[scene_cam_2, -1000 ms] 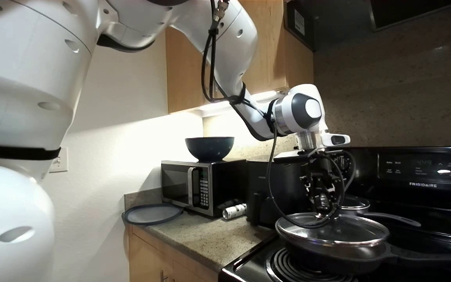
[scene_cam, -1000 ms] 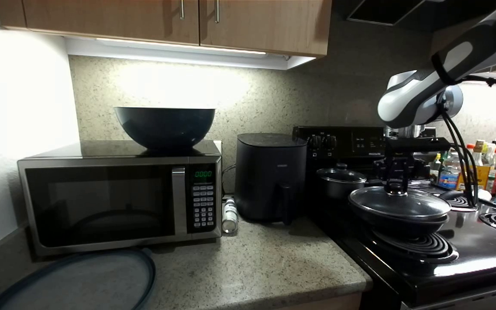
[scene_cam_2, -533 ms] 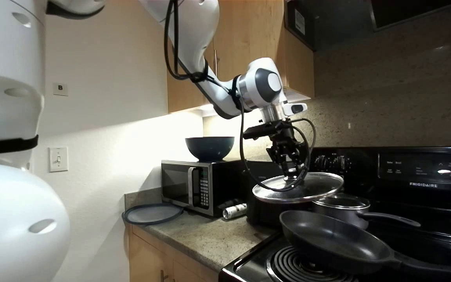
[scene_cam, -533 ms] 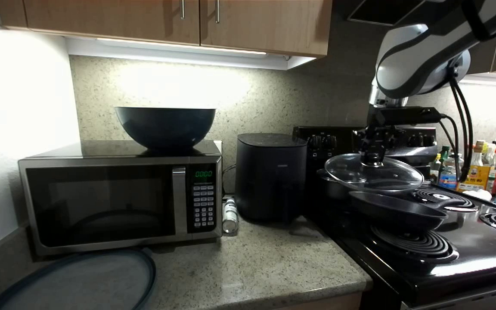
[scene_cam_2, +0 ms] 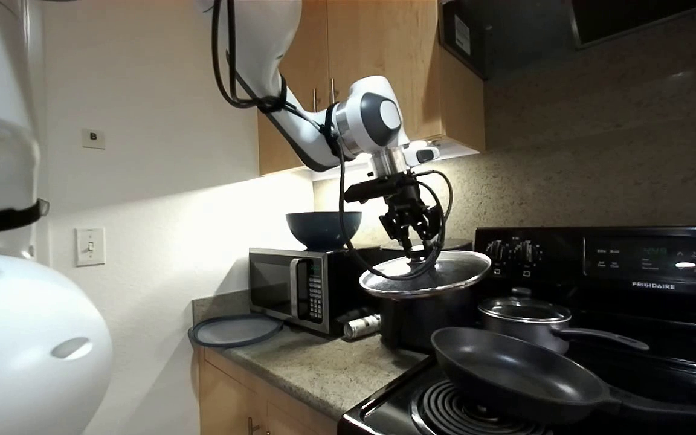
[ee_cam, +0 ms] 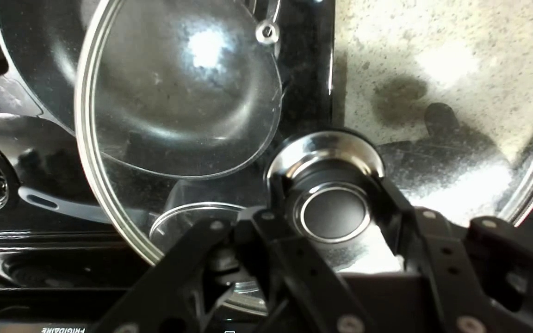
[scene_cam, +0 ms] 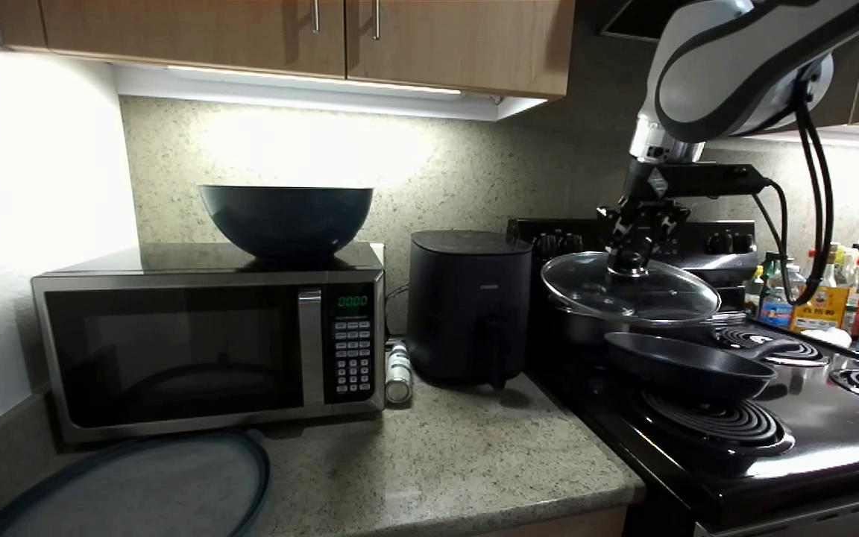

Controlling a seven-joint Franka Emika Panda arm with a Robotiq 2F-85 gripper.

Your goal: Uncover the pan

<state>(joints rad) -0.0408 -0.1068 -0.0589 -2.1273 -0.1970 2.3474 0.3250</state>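
Lid point(scene_cam_2: 438, 279) lifted away, clasped by tool point(scene_cam_2: 418, 248), pan point(scene_cam_2: 514, 368) diagonally below

Pale wooden wall cabinets point(scene_cam: 198, 31) are hanging over a speckled backsplash point(scene_cam: 467, 179), and an under-cabinet light point(scene_cam: 310, 80) is glaring onto it. A white wall point(scene_cam_2: 154, 235), carrying a light switch point(scene_cam_2: 90, 246) and a small plate marked B point(scene_cam_2: 93, 138), is rising beside the speckled counter point(scene_cam: 429, 459). Wooden base cabinets point(scene_cam_2: 233, 386) are standing beneath the counter. Beside the wall cabinets a dark range hood point(scene_cam_2: 526, 36) is jutting out, the backsplash below it lying in shadow
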